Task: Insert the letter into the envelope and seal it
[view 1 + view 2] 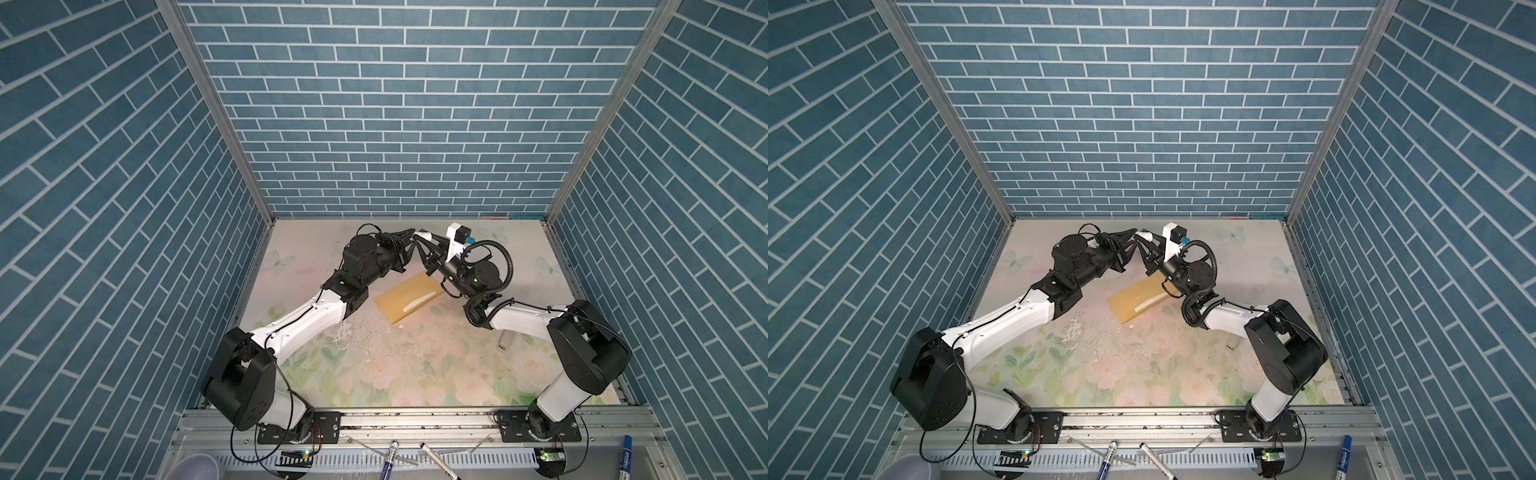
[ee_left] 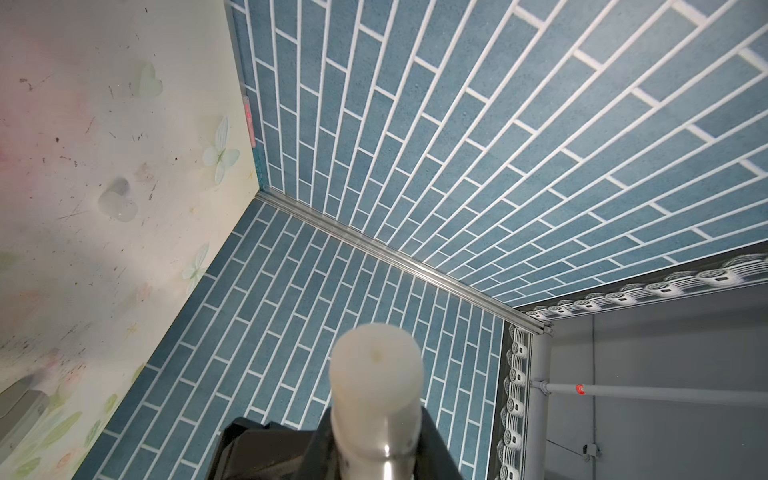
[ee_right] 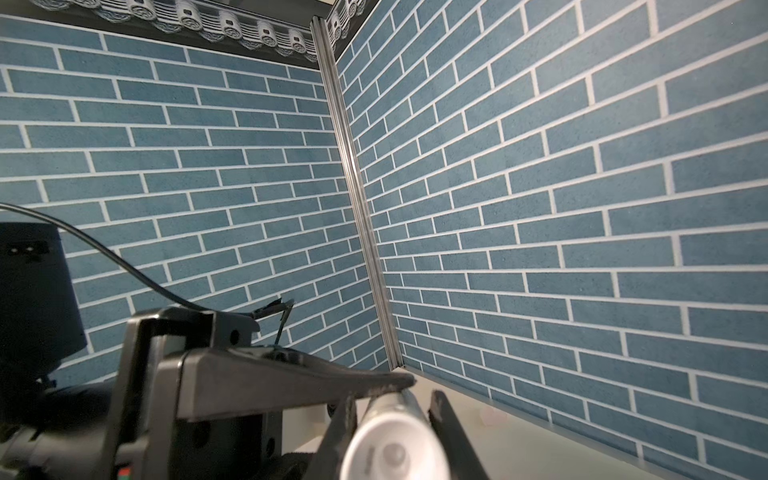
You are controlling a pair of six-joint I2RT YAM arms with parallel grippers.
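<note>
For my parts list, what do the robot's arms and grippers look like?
The left arm and right arm share white link shells and black joint housings. The left gripper and right gripper are black with tapering pointed fingers. Thin black cables run along the links; a ribbed black hose and a white camera mount sit at the right wrist.
</note>
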